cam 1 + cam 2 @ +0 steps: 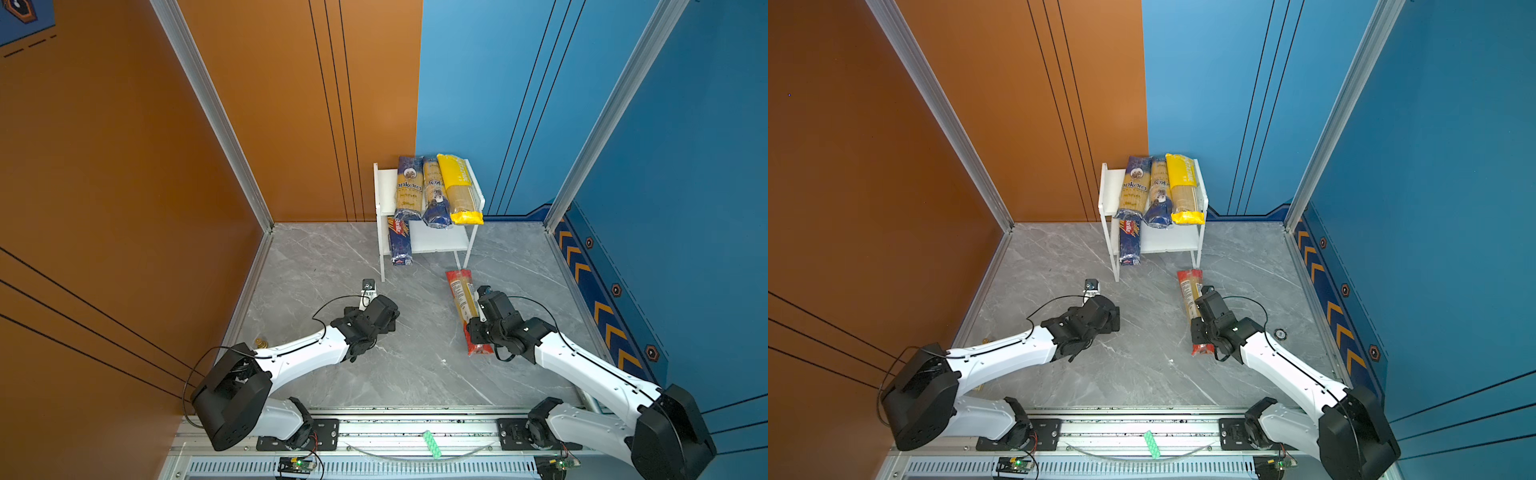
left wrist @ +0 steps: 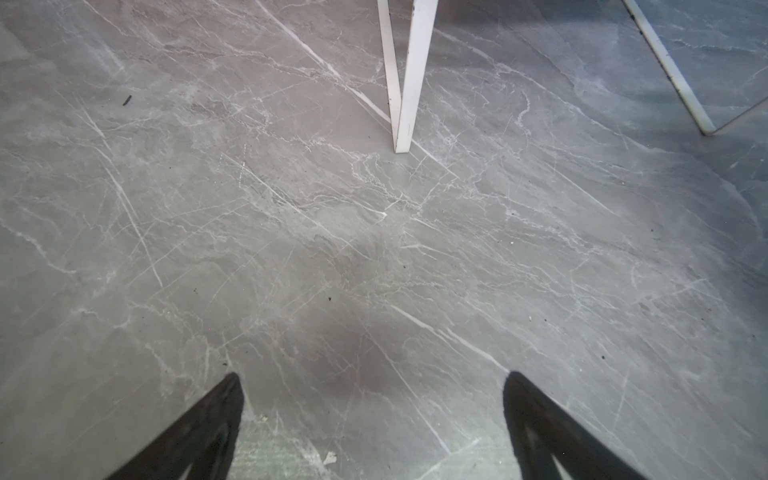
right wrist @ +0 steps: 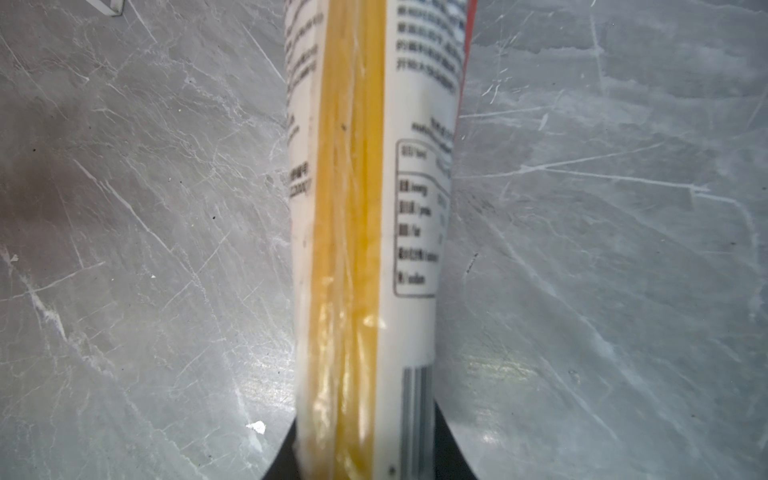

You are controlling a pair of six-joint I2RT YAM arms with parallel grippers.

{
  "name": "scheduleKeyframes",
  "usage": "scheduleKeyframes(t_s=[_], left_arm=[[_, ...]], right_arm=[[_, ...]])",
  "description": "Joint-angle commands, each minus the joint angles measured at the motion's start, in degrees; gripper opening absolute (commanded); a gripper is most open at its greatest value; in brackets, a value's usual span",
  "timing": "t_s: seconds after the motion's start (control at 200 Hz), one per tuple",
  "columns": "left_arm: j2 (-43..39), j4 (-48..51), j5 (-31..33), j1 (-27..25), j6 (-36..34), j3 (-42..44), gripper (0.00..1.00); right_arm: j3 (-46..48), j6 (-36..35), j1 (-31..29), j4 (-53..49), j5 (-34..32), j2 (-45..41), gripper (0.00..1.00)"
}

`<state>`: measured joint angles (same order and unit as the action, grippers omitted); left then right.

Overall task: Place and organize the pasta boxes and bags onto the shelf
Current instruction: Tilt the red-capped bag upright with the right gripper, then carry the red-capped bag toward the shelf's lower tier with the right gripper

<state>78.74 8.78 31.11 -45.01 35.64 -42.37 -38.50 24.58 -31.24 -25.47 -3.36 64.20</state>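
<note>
A: Right wrist: right gripper (image 3: 365, 453) is clamping the red-ended spaghetti pack (image 3: 353, 208), jaws nearly closed. Where's it lying?
B: In a top view it's lying at five o'clock of the shelf (image 1: 388, 187), near its front leg. Meanwhile the left gripper (image 2: 374, 415) is hanging spread wide, gripping nothing.

Glossy veined grey marble-look desk (image 2: 249, 208); crinkly clear plastic film on red-ended spaghetti pack (image 3: 365, 208); smooth matt white shelf (image 1: 436, 240).
</note>
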Motion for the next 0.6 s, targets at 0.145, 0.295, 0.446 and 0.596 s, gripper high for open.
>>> scheduleKeyframes(t_s=[0.145,0.295,0.446,0.596], left_arm=[[-0.78,0.64,1.54,0.19,0.64,0.79,0.98],[-0.52,0.63,1.52,0.20,0.65,0.61,0.98],[-0.30,0.63,1.39,0.16,0.69,0.53,0.98],[-0.54,0.73,1.67,0.18,0.74,0.62,0.98]], right_arm=[[-7.23,-1.98,-2.23,-2.52,-3.69,-5.20,0.00],[-12.26,-2.52,-5.13,-6.88,-5.66,-5.33,0.00],[-14.77,-2.43,-6.51,-7.57,-6.56,-4.90,0.00],[-16.45,-1.43,-6.77,-7.50,-8.27,-3.74,0.00]])
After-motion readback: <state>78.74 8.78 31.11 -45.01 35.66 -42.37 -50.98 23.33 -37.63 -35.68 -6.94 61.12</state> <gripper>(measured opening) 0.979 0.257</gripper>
